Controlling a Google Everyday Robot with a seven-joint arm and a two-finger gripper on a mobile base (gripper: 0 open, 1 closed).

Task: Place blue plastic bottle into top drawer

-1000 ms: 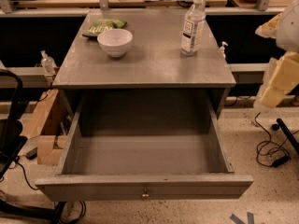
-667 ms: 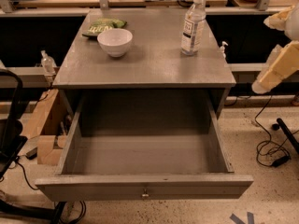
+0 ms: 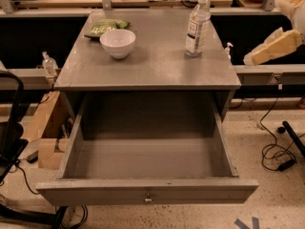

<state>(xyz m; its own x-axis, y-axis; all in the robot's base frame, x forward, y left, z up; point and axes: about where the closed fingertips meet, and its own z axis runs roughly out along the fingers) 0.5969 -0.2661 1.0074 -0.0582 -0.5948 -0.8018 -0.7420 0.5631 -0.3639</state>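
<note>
One blue plastic bottle (image 3: 197,26) stands upright on the far right part of the grey table (image 3: 157,66), cap on, well apart from the white bowl (image 3: 117,43) and the green packet (image 3: 106,26) at the far left. Below, the top drawer (image 3: 147,191) is pulled out toward the near side with nothing visible inside, so the bottle can likely be lowered straight in. The gripper (image 3: 252,57) hangs off the table's right edge, near the bottle but not touching it; it is spread wide open. Coming from the right probably gives it a free side approach to the bottle's body, away from the bowl.
</note>
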